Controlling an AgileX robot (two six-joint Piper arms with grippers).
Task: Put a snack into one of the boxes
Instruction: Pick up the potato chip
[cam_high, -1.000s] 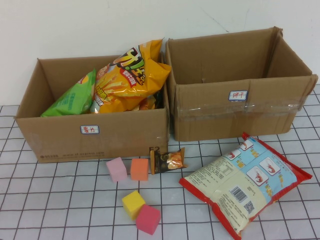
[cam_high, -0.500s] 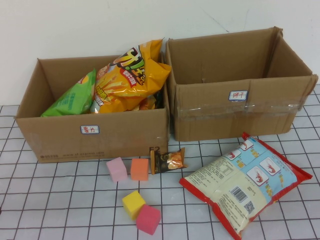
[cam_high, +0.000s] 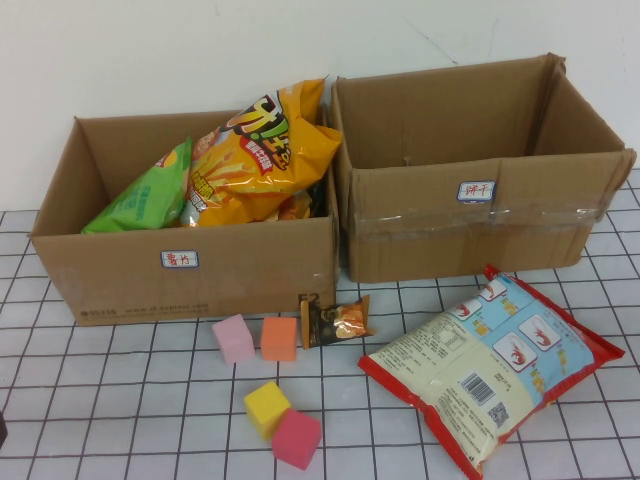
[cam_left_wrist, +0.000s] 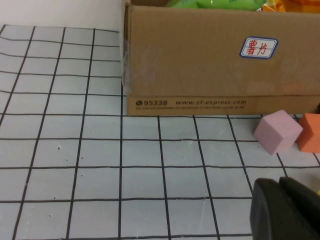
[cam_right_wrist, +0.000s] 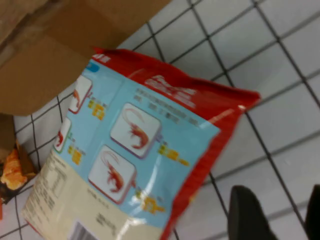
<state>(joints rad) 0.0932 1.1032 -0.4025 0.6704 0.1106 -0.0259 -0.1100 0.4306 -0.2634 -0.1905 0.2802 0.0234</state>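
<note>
On the table at about four o'clock from centre, your shrimp-snack bag (cam_high: 488, 368) lay flat, its long axis running from eight toward two, just in front of the right box (cam_high: 470, 225). Your right gripper (cam_right_wrist: 272, 212) hovered beside the bag's red edge, jaws parted. Your left gripper (cam_left_wrist: 285, 210), jaws closed, sat far off near the left box (cam_left_wrist: 210, 60).

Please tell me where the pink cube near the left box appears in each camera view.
High view: pink cube in front of the left box, beside the orange cube.
Left wrist view: pink cube, right side, below the box label.
Right wrist view: not in it.
Shared landmark: orange cube.
</note>
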